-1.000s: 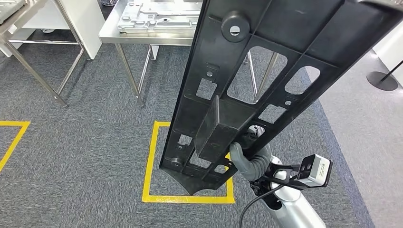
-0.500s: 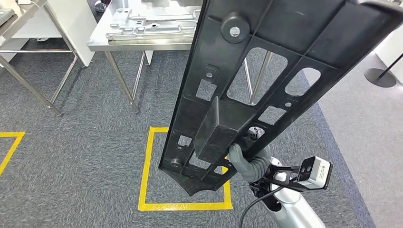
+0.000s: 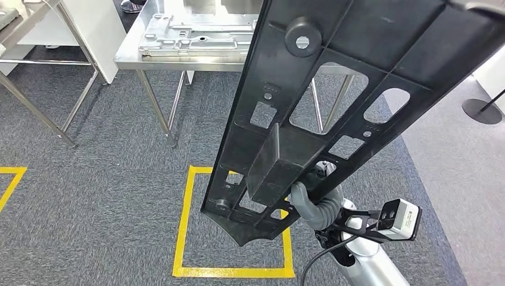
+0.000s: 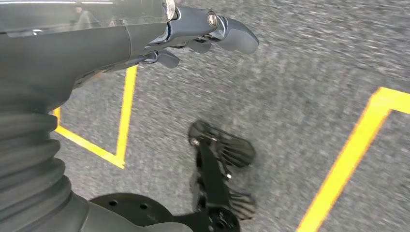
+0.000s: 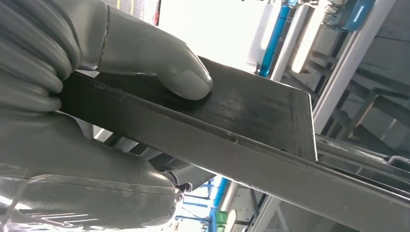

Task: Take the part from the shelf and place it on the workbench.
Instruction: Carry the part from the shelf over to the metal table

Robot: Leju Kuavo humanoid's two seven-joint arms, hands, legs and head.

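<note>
A long black plastic part (image 3: 333, 89) with several cut-outs and a box-shaped block stands nearly upright in front of me. My right hand (image 3: 312, 205) grips it near its lower end. In the right wrist view the thumb (image 5: 164, 63) presses on the part's flat face (image 5: 251, 121) while the fingers wrap its edge. The steel workbench (image 3: 178, 59) stands ahead at the upper left, with a silver metal plate (image 3: 196, 36) lying on it. My left hand (image 4: 193, 34) hangs over the carpet, fingers loose and holding nothing.
A yellow taped square (image 3: 184, 220) marks the grey carpet below the part. A second steel frame (image 3: 36, 89) and a white cabinet (image 3: 95, 30) stand at the left. A round dark stand base (image 3: 482, 110) sits at the right. More yellow tape (image 4: 358, 145) lies under the left arm.
The whole picture has shifted: the workbench and the yellow square sit lower in view, so the camera has moved. My right hand's hold on the black part is unchanged.
</note>
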